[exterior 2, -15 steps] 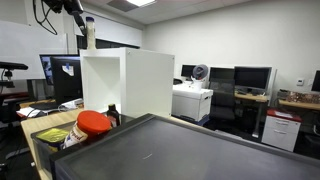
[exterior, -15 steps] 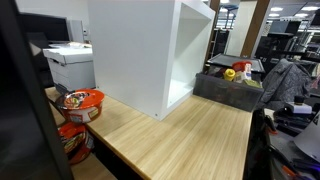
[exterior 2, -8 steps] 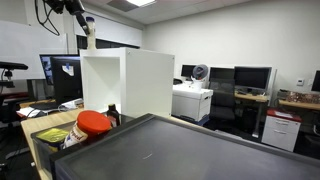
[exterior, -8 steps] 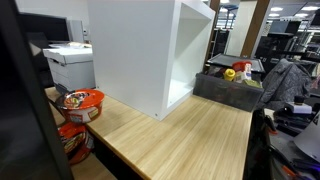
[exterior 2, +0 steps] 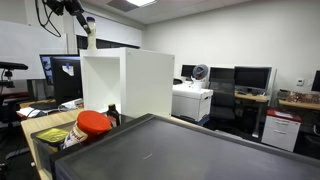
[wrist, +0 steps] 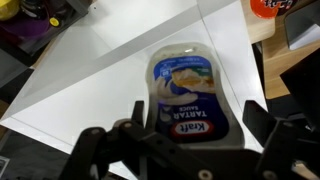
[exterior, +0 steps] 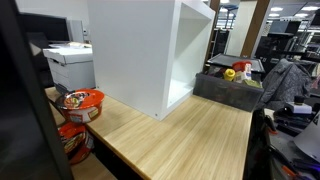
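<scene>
Bottle point(wrist: 185, 95): soft plastic, glossy, with a smooth printed blue label. End effector point(wrist: 197, 142): matt black, hard plastic or coated metal, can't tell which. Cabinet point(wrist: 90, 75): smooth white laminate board, matt with a slight sheen; reads the same in an exterior view point(exterior: 135, 50). Desk point(exterior: 190, 135): light wood-grain top, smooth satin finish. Bowl point(exterior: 82, 100): glossy red printed packaging.
</scene>
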`<state>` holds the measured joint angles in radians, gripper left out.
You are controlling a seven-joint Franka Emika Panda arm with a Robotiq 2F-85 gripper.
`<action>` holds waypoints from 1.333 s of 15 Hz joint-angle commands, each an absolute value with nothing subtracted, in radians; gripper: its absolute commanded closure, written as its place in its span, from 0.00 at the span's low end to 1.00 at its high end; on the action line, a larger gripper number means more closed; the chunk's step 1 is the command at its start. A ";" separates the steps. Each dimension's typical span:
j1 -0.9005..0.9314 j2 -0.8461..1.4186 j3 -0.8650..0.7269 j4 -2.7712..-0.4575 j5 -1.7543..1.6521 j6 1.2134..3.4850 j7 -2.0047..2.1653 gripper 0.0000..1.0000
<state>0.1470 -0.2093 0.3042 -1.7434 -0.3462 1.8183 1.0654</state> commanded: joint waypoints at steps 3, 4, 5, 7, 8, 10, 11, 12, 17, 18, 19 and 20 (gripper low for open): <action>0.149 -0.237 0.307 -1.777 -0.405 1.853 1.063 0.00; 0.149 -0.240 0.303 -1.778 -0.402 1.853 1.049 0.00; 0.151 -0.244 0.295 -1.782 -0.390 1.854 1.018 0.00; 0.149 -0.245 0.287 -1.782 -0.382 1.852 0.981 0.00; 0.149 -0.247 0.282 -1.782 -0.372 1.852 0.964 0.00; 0.149 -0.251 0.272 -1.784 -0.361 1.856 0.926 0.00; 0.150 -0.252 0.268 -1.787 -0.356 1.858 0.901 0.00; 0.150 -0.253 0.265 -1.790 -0.354 1.861 0.877 0.00; 0.153 -0.256 0.248 -1.809 -0.315 1.898 0.741 0.00; 0.152 -0.257 0.248 -1.812 -0.304 1.897 0.727 0.00; 0.153 -0.262 0.248 -1.820 -0.298 1.902 0.709 0.19; 0.153 -0.265 0.248 -1.825 -0.287 1.902 0.699 0.26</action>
